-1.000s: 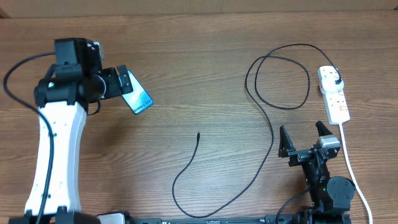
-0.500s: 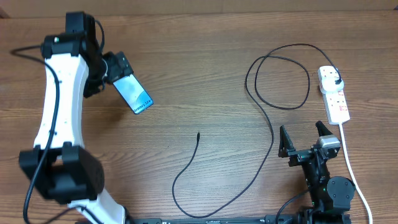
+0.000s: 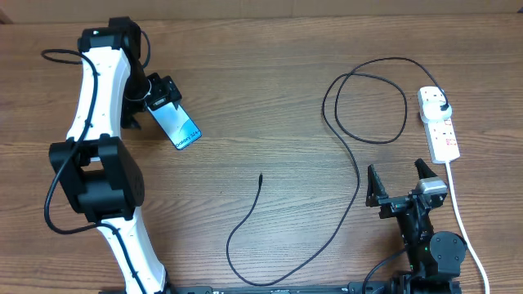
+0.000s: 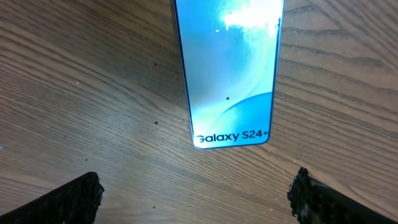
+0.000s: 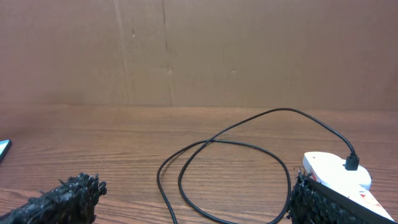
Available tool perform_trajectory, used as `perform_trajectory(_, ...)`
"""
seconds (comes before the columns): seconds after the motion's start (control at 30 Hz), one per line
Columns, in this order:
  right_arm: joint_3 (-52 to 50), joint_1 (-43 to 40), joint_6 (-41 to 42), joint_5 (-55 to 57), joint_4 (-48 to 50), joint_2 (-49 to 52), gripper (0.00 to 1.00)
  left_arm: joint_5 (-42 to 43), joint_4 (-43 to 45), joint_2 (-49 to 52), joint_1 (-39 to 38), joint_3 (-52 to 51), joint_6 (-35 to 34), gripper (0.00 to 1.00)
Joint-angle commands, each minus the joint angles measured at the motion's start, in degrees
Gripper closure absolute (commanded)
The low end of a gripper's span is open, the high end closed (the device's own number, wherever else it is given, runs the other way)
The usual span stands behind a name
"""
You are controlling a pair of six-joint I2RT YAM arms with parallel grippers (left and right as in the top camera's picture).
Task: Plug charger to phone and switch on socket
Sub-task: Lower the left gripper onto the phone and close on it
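The phone (image 3: 178, 126) lies flat on the wooden table at far left, its light blue screen up; the "Galaxy" end (image 4: 231, 135) shows in the left wrist view. My left gripper (image 3: 163, 94) hangs above the phone's far-left end, open. Its fingertips (image 4: 74, 198) sit wide apart with only bare wood between them, clear of the phone. The charger, a thin black cable (image 3: 351, 155), loops across the table. Its free tip (image 3: 260, 176) lies mid-table and its plug (image 3: 442, 105) sits in the white socket (image 3: 440, 129) at right. My right gripper (image 3: 400, 184) stands open near the front, empty, with the cable loop (image 5: 224, 163) and socket (image 5: 333, 169) ahead.
The socket's white cord (image 3: 466, 224) runs down the right side to the front edge, close to my right arm. My left arm's white link (image 3: 94, 90) stretches over the table's left side. A brown cardboard wall (image 5: 186, 50) closes the back.
My left arm has lowered and turned its gripper, its links now stretched over the left. Its gripper stays over the phone's far end. Phone, cable and right arm have not moved.
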Motion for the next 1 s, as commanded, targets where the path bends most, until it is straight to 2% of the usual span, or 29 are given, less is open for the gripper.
perform_trajectory(0.0, -0.59, 0.28, 0.24, 0.44, 0.28, -0.57, 0.0, -0.61, -0.22, 1.33, 0.24, 1.2, -0.61, 0.0)
perform_trajectory(0.43, -0.59, 0.28, 0.24, 0.44, 0.28, -0.57, 0.0, -1.14, 2.36, 1.7, -0.48, 1.18, -2.82, 0.0)
perform_trajectory(0.7, -0.61, 0.28, 0.24, 0.44, 0.28, -0.57, 0.0, -2.12, 3.17, 1.97, -2.54, 1.16, -9.53, 0.0)
perform_trajectory(0.97, -0.59, 0.28, 0.22, 0.44, 0.28, -0.57, 0.0, -2.12, 5.57, 4.26, -4.87, 1.16, -9.79, 0.0)
